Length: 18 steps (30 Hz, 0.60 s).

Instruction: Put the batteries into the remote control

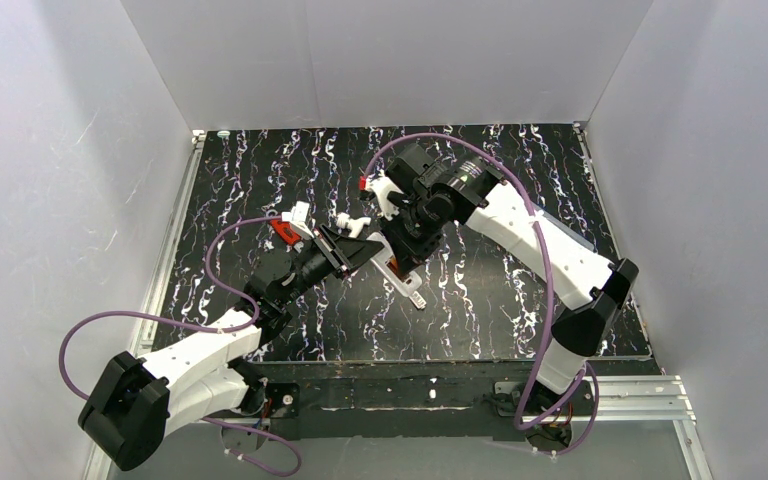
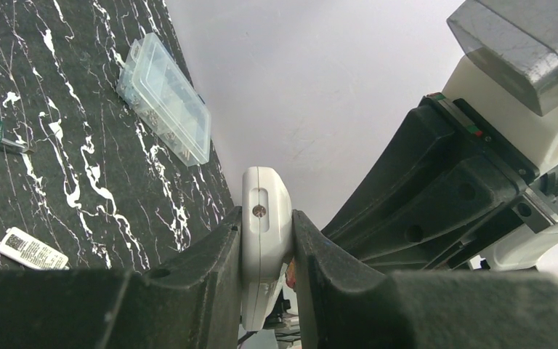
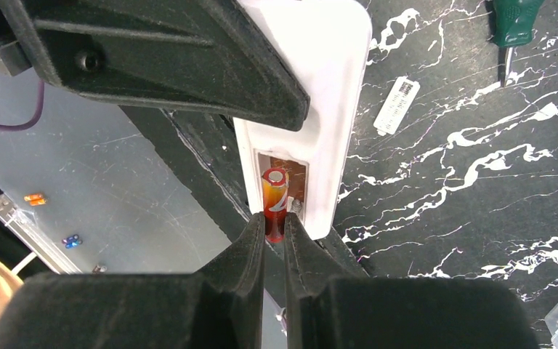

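The remote control (image 2: 265, 211) is pinched edgewise by the left gripper (image 2: 265, 243) and apparently held off the table (image 3: 479, 182), its battery bay (image 3: 299, 174) turned toward the right arm for loading. One battery (image 3: 275, 193) is pinched by the right gripper (image 3: 275, 225) at the bay, seemingly not yet seated flat.

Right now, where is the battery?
Right wrist view: the battery sits pinched in the right gripper, its tip at the open bay of the remote.
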{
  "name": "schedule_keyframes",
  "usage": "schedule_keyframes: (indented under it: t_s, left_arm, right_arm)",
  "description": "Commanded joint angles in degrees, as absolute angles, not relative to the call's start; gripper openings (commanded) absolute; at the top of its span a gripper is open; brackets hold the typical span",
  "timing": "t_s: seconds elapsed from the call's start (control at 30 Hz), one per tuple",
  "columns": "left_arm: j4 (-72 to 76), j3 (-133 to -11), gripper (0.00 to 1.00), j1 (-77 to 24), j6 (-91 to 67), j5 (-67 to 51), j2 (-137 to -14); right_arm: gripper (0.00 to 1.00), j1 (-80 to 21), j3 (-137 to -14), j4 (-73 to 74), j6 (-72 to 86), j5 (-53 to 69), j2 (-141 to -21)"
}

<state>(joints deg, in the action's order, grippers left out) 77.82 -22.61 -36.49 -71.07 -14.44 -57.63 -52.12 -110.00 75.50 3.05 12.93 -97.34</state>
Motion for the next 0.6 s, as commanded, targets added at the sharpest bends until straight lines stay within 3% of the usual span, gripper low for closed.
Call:
schedule_keyframes:
  t_s: [0.0, 0.57]
  left_arm:
    - [82.7, -23.8, 0.00, -36.5, -70.1, -15.8, -56.1]
    - [82.6, -24.2, 0.00, -36.6, -70.7, -15.1, -55.7]
  right_arm:
    - [0.11, -51.9, -109.9, 76.8, 3.7, 14.7, -94.6]
    - [0.12, -51.9, -107.3, 77.2, 4.0, 17.3, -94.8]
